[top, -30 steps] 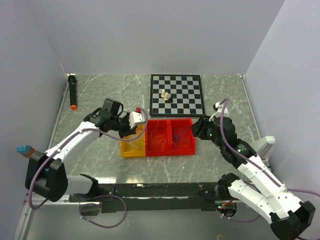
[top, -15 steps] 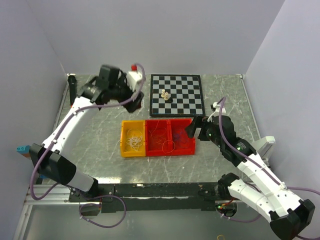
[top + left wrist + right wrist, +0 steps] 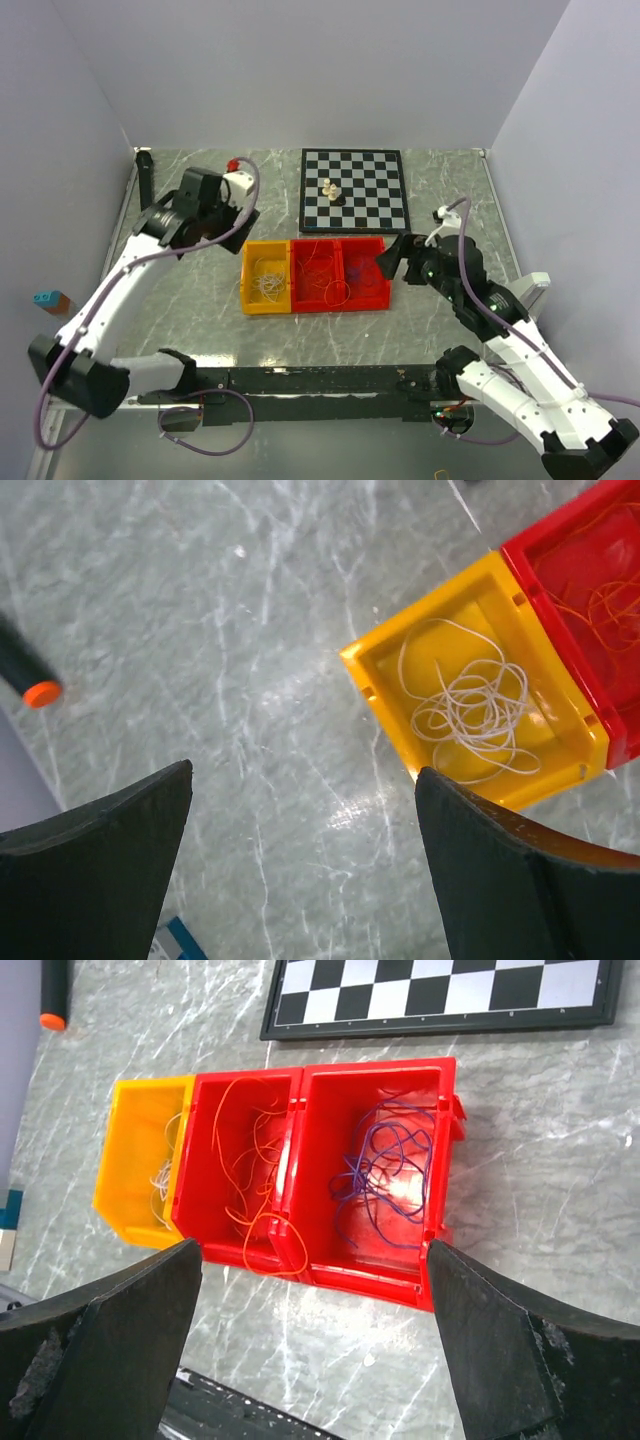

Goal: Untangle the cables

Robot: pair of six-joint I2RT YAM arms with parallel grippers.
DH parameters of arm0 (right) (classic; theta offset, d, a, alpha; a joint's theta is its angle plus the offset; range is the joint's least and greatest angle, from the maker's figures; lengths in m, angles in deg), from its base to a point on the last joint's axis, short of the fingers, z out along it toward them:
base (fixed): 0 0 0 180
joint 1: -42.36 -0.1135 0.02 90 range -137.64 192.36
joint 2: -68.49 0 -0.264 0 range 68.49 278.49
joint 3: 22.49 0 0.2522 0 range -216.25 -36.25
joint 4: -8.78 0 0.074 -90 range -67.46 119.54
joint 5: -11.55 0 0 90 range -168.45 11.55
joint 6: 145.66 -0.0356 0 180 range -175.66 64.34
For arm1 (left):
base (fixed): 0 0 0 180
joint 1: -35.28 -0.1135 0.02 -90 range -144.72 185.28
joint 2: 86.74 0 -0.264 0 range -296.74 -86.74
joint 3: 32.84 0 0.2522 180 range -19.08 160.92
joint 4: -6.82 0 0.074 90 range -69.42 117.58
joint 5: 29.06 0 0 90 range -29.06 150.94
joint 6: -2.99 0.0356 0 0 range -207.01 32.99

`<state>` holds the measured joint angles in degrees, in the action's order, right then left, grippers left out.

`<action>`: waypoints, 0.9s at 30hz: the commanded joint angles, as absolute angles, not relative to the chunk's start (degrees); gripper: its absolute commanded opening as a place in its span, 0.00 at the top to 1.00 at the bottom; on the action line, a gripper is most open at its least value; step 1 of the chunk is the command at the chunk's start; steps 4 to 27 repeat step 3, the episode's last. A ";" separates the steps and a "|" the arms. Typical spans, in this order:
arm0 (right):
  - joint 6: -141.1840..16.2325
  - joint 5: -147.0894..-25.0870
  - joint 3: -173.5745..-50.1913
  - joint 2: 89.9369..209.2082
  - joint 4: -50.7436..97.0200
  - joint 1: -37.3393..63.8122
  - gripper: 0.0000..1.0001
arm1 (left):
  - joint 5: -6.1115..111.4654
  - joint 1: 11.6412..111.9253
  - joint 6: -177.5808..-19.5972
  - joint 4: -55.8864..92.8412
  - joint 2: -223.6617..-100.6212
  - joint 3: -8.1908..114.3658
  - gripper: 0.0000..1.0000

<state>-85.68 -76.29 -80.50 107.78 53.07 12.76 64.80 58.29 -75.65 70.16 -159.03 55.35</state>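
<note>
Left gripper (image 3: 310, 880) stands spread wide and empty, over bare tabletop beside the yellow bin (image 3: 372, 675); right gripper (image 3: 310, 1350) is equally wide, nothing held, above the red bins (image 3: 300, 1090); white cable (image 3: 470, 705) coils in the yellow bin, orange cable (image 3: 245, 1160) and purple cable (image 3: 385, 1175) each in a red one; probably limp, featherweight, springy; pinch where loops cross thickest.

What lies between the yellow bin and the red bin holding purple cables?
A second red bin holding orange cables, set against both; the right wrist view shows it clearly.
</note>
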 commanded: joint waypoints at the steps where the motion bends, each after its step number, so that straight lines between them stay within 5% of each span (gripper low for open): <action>1: -86.60 -74.85 -82.22 105.85 55.32 13.10 0.00 | 69.29 55.86 -78.04 60.58 -153.27 52.03 0.03; 27: -86.60 -73.53 -82.65 105.84 56.81 13.10 0.00 | 68.15 52.53 -79.79 58.74 -152.83 50.97 0.03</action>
